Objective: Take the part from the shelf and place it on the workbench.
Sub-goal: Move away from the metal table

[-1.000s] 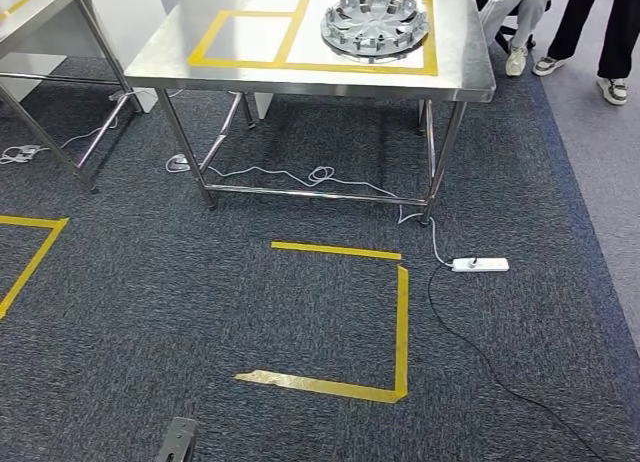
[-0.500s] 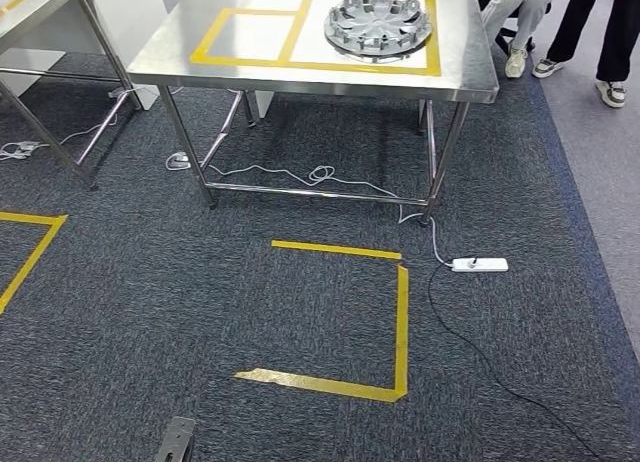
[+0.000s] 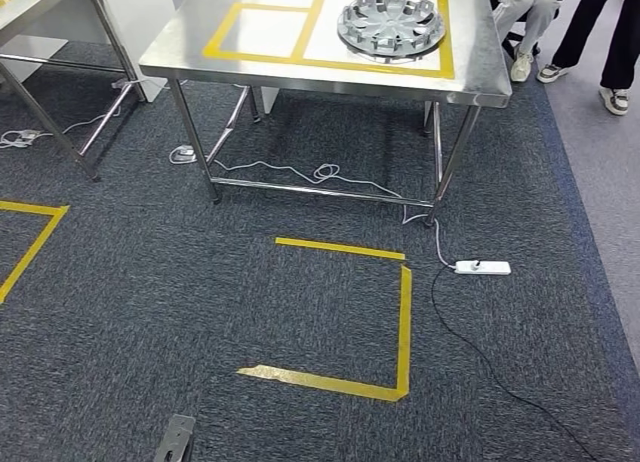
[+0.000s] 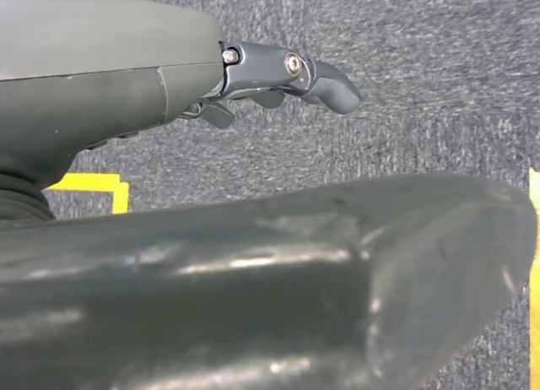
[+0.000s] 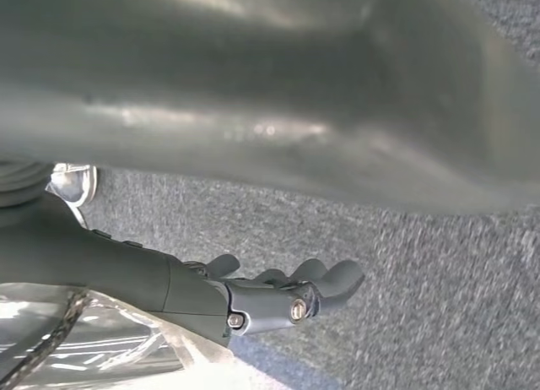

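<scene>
Your part (image 3: 391, 25) is a round silver wheel cover. It lies flat on the shiny metal surface (image 3: 226, 67), inside a box of yellow tape (image 3: 445, 42) near the far right corner. No hand is touching it.

Your left hand (image 4: 280, 78) hangs down over the grey carpet (image 3: 151, 302). Its fingers (image 4: 328, 86) reach out a little bent, and they hold nothing. Your right hand (image 5: 280, 293) hangs down too. Its fingers (image 5: 337, 280) are a little curled and apart, and they hold nothing either.

The part looks like thin plastic, so I think it is light. It is wide and stiff, but it may bend or crack if you squeeze hard. The shiny face could be slippery. It has holes and ribs all around. If you must pick it up, the rim looks like the best place, with one hand on each side.

Two people's legs (image 3: 604, 32) are just past the right end of the surface. A white power strip (image 3: 481, 267) and its cords lie on the carpet near the surface legs, so watch your feet.
</scene>
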You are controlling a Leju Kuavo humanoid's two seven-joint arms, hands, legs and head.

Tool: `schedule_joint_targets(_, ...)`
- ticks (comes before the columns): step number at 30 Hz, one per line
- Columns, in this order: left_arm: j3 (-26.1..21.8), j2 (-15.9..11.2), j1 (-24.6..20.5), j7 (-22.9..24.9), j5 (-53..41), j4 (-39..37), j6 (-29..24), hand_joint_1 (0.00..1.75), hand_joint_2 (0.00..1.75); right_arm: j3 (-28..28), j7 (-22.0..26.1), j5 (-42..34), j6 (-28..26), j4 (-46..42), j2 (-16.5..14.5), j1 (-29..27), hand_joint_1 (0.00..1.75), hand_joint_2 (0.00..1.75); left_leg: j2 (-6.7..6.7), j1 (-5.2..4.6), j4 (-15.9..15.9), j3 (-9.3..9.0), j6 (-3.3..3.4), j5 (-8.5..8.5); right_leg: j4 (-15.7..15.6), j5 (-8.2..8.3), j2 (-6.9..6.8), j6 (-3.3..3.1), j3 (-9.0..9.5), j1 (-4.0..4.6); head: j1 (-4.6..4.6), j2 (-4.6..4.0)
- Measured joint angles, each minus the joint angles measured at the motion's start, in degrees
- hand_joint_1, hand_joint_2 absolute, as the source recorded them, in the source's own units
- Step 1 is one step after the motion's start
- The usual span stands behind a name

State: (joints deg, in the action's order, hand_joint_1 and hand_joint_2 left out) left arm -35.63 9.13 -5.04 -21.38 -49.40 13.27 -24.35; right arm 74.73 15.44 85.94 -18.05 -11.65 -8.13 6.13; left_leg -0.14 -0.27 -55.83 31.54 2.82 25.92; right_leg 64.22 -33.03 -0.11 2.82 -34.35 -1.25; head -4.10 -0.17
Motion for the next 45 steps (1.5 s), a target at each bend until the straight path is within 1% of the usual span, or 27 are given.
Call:
schedule_joint_targets(2, 0.00, 0.05, 0.13, 0.00, -0.01, 0.00, 0.03, 0.00, 0.00, -0.02, -0.07, 0.04, 0.01, 0.00, -0.01, -0.06, 0.00, 0.00, -0.44, -0.04, -0.07, 0.32, 0.05, -0.10, 7.32, -3.33, 0.02, 0.22, -3.19, 0.00, 0.01, 0.00)
schedule_joint_targets(3, 0.00, 0.07, 0.21, 0.00, -0.02, 0.00, 0.04, 0.00, 0.00, -0.03, -0.11, 0.07, 0.01, 0.00, -0.02, -0.11, 0.00, 0.00, -0.76, -0.05, -0.15, 0.41, -0.01, -0.13, 9.10, -3.67, 0.03, 0.31, -3.86, -0.02, -0.02, 0.00)
schedule_joint_targets(4, 0.00, 0.08, 0.26, 0.00, -0.06, 0.00, 0.05, 0.00, 0.00, -0.05, -0.16, 0.09, 0.02, 0.00, -0.01, -0.15, 0.00, 0.00, -1.22, -0.03, -0.29, 0.47, -0.11, -0.14, 8.47, -2.76, 0.05, 0.38, -3.35, -0.05, -0.02, 0.00)
schedule_joint_targets(7, 0.00, 0.12, 0.16, 0.01, -0.31, 0.00, 0.08, 0.00, 0.00, -0.09, -0.31, 0.13, 0.02, 0.00, 0.13, -0.14, 0.00, 0.00, -2.87, 0.15, -1.33, 0.77, -0.85, 0.14, -2.73, 2.21, 1.78, 0.38, 2.74, -0.28, 0.03, 0.00)
schedule_joint_targets(9, 0.00, 0.11, 0.03, 0.04, -0.39, 0.00, 0.08, 0.00, 0.00, -0.17, -0.38, 0.16, 0.03, 0.00, 0.15, -0.11, 0.00, 0.00, -3.79, 0.08, -2.02, 1.28, -1.52, 0.19, -6.44, 2.69, 2.84, -0.14, 4.78, -0.28, 0.01, 0.00)
schedule_joint_targets(11, -0.01, 0.04, 0.09, 0.08, -0.43, 0.00, 0.08, 0.00, 0.00, -0.32, -0.46, 0.18, 0.04, 0.00, 0.12, -0.14, 0.00, 0.00, -4.60, 0.11, -2.17, 1.75, -2.12, -0.09, -6.37, 2.70, 2.18, -1.00, 4.95, -0.22, -0.04, 0.00)
schedule_joint_targets(13, -0.02, -0.07, 0.24, 0.09, -0.44, 0.00, 0.08, 0.00, 0.00, -0.48, -0.51, 0.16, 0.03, 0.00, 0.03, -0.15, 0.00, 0.00, -3.85, 0.11, -3.24, 2.39, -2.71, 0.63, -6.41, 3.03, 1.14, -1.81, 4.95, -0.34, -0.21, 0.00)
schedule_joint_targets(14, -0.02, -0.13, 0.23, 0.10, -0.46, 0.00, 0.08, 0.00, 0.00, -0.52, -0.50, 0.16, 0.03, 0.00, -0.01, -0.17, 0.00, 0.00, -2.91, 0.11, -5.22, 3.27, -3.00, 1.90, -6.48, 3.17, 0.52, -2.16, 4.88, -0.42, -0.38, 0.00)
schedule_joint_targets(17, -0.02, -0.12, 0.06, 0.10, -0.51, 0.00, 0.09, 0.00, 0.00, -0.55, -0.53, 0.13, -0.01, 0.00, 0.04, -0.32, 0.00, 0.00, -0.51, 0.38, -16.14, 7.90, -3.62, 7.32, -6.52, 3.17, -1.49, -2.55, 4.64, -0.17, -0.67, 0.00)
schedule_joint_targets(18, -0.02, -0.12, 0.10, 0.10, -0.51, 0.00, 0.09, 0.00, 0.00, -0.55, -0.55, 0.13, -0.02, 0.00, 0.05, -0.32, 0.00, 0.00, -0.31, 0.45, -18.49, 8.82, -3.66, 7.99, -6.51, 3.14, -2.19, -2.60, 4.61, -0.07, -0.68, 0.00)
schedule_joint_targets(19, -0.02, -0.12, 0.17, 0.11, -0.52, 0.00, 0.09, 0.00, 0.00, -0.55, -0.55, 0.14, -0.03, 0.00, 0.07, -0.30, 0.00, 0.00, -0.17, 0.48, -18.71, 8.73, -3.58, 7.54, -6.51, 3.10, -2.86, -2.63, 4.62, 0.01, -0.68, 0.00)
schedule_joint_targets(21, -0.02, -0.12, 0.23, 0.11, -0.52, 0.00, 0.09, 0.00, 0.00, -0.58, -0.55, 0.15, -0.02, 0.00, 0.06, -0.22, 0.00, 0.00, 0.70, 0.30, -12.69, 5.50, -2.98, 3.99, -6.53, 2.98, -4.13, -2.64, 4.84, 0.16, -0.69, 0.00)
schedule_joint_targets(23, -0.02, -0.14, 0.01, 0.10, -0.52, 0.00, 0.08, 0.00, 0.00, -0.68, -0.55, 0.15, 0.00, 0.00, 0.03, -0.19, 0.00, 0.00, 3.68, -0.46, -5.18, 1.76, -1.98, 1.58, -6.53, 2.77, -5.32, -2.40, 5.06, 0.39, -0.71, 0.00)
schedule_joint_targets(24, -0.02, -0.14, -0.13, 0.10, -0.52, 0.00, 0.08, 0.00, 0.00, -0.75, -0.57, 0.15, 0.01, 0.00, 0.01, -0.20, 0.00, 0.00, 4.81, -0.85, -3.08, 0.87, -1.61, 1.27, -6.53, 2.67, -5.97, -2.20, 5.09, 0.51, -0.71, 0.00)
schedule_joint_targets(25, -0.02, -0.13, -0.21, 0.10, -0.52, 0.00, 0.08, 0.00, 0.00, -0.84, -0.61, 0.15, 0.01, 0.00, -0.01, -0.20, 0.00, 0.00, 5.32, -1.15, -2.33, 0.71, -1.39, 1.49, -6.56, 2.59, -6.64, -1.96, 5.13, 0.62, -0.74, 0.00)
schedule_joint_targets(27, -0.02, -0.11, -0.03, 0.12, -0.51, 0.00, 0.09, 0.00, 0.00, -0.98, -0.74, 0.14, 0.00, 0.00, 0.00, -0.10, 0.00, 0.00, 3.99, -1.04, -1.82, 0.87, -1.08, 1.23, -6.78, 2.38, -7.67, -1.32, 5.32, 0.66, -0.79, 0.00)
schedule_joint_targets(29, -0.04, -0.11, 0.16, 0.16, -0.48, 0.00, 0.05, 0.00, 0.00, -1.05, -0.83, 0.12, -0.05, 0.00, 0.03, 0.07, 0.00, 0.00, 2.59, -0.64, -1.14, 0.68, -0.52, 0.70, -4.91, 0.81, -5.38, -0.67, 4.62, 0.62, -0.57, 0.00)
schedule_joint_targets(31, -0.06, 0.00, -0.05, 0.19, -0.47, -0.01, 0.05, 0.00, 0.00, -1.07, -0.89, 0.11, -0.08, 0.00, 0.06, -0.05, 0.00, 0.00, 1.10, -0.46, -0.79, 0.69, -0.07, 0.31, 1.68, -2.62, -1.60, -0.46, 1.69, 0.60, -0.30, 0.00)
schedule_joint_targets(33, -0.07, 0.17, -0.16, 0.20, -0.48, -0.02, 0.09, 0.00, 0.00, -1.07, -0.94, 0.10, -0.07, 0.00, 0.06, -0.38, 0.00, 0.00, -0.66, -0.48, -0.83, 0.80, 0.07, 0.21, 8.79, -5.06, -0.18, -0.52, -1.88, 0.61, -0.27, 0.00)
schedule_joint_targets(34, -0.07, 0.22, -0.09, 0.20, -0.47, -0.02, 0.09, 0.00, 0.00, -1.07, -0.95, 0.09, -0.08, 0.00, 0.07, -0.47, 0.00, 0.00, -1.55, -0.49, -0.87, 0.78, 0.07, 0.20, 9.90, -4.71, -0.01, -0.57, -2.73, 0.62, -0.27, 0.00)
schedule_joint_targets(35, -0.07, 0.23, -0.01, 0.20, -0.46, -0.02, 0.09, 0.00, 0.00, -1.07, -0.96, 0.08, -0.08, 0.00, 0.09, -0.50, 0.00, 0.00, -2.46, -0.49, -0.93, 0.73, 0.05, 0.20, 8.65, -3.17, 0.13, -0.63, -2.52, 0.62, -0.26, 0.00)
schedule_joint_targets(36, -0.07, 0.25, 0.05, 0.20, -0.46, -0.02, 0.09, 0.00, 0.00, -1.07, -0.96, 0.07, -0.09, 0.00, 0.12, -0.47, 0.00, 0.00, -3.32, -0.48, -1.01, 0.66, 0.00, 0.21, 5.33, -0.80, 0.52, -0.72, -1.30, 0.57, -0.26, 0.00)
schedule_joint_targets(38, -0.07, 0.32, 0.01, 0.20, -0.45, -0.02, 0.09, 0.00, 0.00, -1.08, -0.94, 0.08, -0.09, 0.00, 0.17, -0.43, 0.00, 0.00, -4.87, -0.50, -1.44, 0.85, -0.30, 0.32, -2.63, 2.95, 3.50, -0.90, 1.87, 0.17, -0.30, 0.00)
schedule_joint_targets(40, -0.07, 0.36, -0.10, 0.20, -0.45, -0.02, 0.06, 0.00, 0.00, -1.09, -0.91, 0.06, -0.09, 0.00, 0.17, -0.46, 0.00, 0.00, -6.30, -0.46, -1.88, 1.53, -0.98, 0.24, -6.14, 3.71, 5.77, -1.10, 3.44, -0.07, -0.34, 0.00)
schedule_joint_targets(42, -0.09, 0.27, 0.04, 0.20, -0.45, -0.02, 0.02, 0.00, 0.00, -1.10, -0.88, 0.00, -0.09, 0.01, 0.11, -0.47, 0.00, 0.00, -7.64, -0.31, -2.01, 2.11, -1.70, -0.03, -6.32, 3.73, 4.74, -1.51, 3.69, -0.05, -0.33, 0.00)
schedule_joint_targets(43, -0.10, 0.24, 0.17, 0.20, -0.45, -0.03, 0.01, 0.00, 0.00, -1.12, -0.87, 0.00, -0.09, 0.01, 0.07, -0.43, 0.00, 0.00, -7.17, -0.37, -2.33, 2.34, -2.02, 0.16, -6.44, 3.82, 3.99, -1.78, 3.78, -0.14, -0.40, 0.00)
schedule_joint_targets(45, -0.13, 0.19, 0.20, 0.20, -0.43, -0.04, -0.02, 0.00, 0.00, -1.14, -0.82, 0.06, -0.08, 0.01, 0.00, -0.44, 0.00, 0.00, -4.12, -0.43, -5.64, 3.93, -2.74, 2.23, -6.74, 3.88, 2.22, -2.38, 4.07, -0.30, -0.76, 0.00)
